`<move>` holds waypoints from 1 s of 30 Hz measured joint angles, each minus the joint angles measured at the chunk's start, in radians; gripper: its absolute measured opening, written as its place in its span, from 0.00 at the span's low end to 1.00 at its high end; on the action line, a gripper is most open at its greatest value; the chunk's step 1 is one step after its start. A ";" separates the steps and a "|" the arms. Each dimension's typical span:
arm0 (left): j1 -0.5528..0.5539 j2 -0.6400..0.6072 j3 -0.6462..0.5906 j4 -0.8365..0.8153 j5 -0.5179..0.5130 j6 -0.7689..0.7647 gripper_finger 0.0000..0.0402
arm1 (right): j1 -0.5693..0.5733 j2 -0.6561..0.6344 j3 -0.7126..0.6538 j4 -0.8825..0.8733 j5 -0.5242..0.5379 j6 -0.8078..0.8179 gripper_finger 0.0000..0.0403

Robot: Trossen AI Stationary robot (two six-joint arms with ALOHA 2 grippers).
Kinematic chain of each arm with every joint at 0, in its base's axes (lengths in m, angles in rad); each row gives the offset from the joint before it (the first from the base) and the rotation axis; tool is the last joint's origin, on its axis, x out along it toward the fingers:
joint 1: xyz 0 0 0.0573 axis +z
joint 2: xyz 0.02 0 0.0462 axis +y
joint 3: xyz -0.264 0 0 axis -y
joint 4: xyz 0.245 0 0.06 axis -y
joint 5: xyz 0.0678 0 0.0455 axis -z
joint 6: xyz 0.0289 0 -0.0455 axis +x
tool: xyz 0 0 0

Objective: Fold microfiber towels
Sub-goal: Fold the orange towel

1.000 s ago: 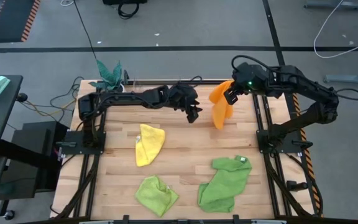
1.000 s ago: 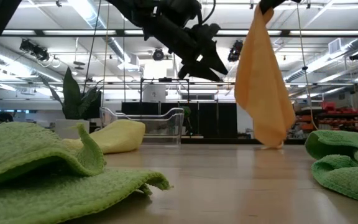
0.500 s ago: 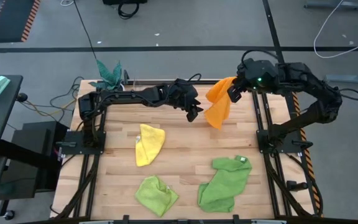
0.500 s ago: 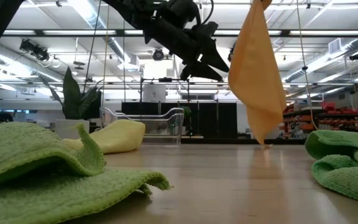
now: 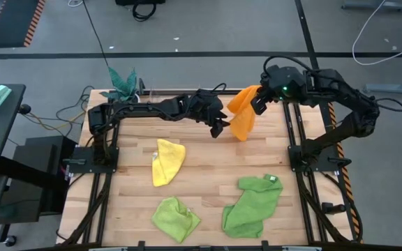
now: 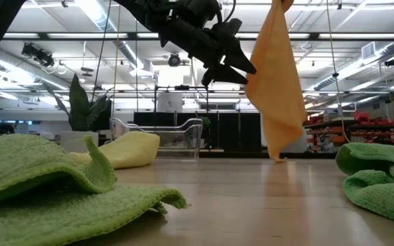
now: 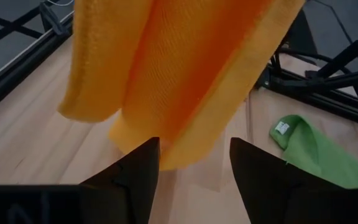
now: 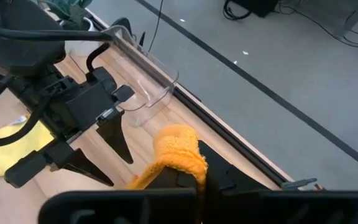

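Wooden table (image 5: 201,174): right gripper (image 5: 257,104) clamped on hanging orange towel (image 5: 241,116), now swung closer against left gripper (image 5: 218,128), fingers spread apart; other towels unmoved.

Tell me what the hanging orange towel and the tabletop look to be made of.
Orange towel: soft plush cloth, likely microfiber; the left wrist view shows a fine looped pile, matte, and it drapes limply from the shut right gripper. Tabletop: apparently wood, pale planks with visible seams and grain, with a slight sheen that mirrors the towel faintly in the low view. Whether it is solid wood or veneer cannot be told.
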 joint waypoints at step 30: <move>-0.018 0.000 0.000 0.011 0.016 -0.006 0.50 | 0.000 0.000 0.000 0.078 -0.007 -0.037 0.00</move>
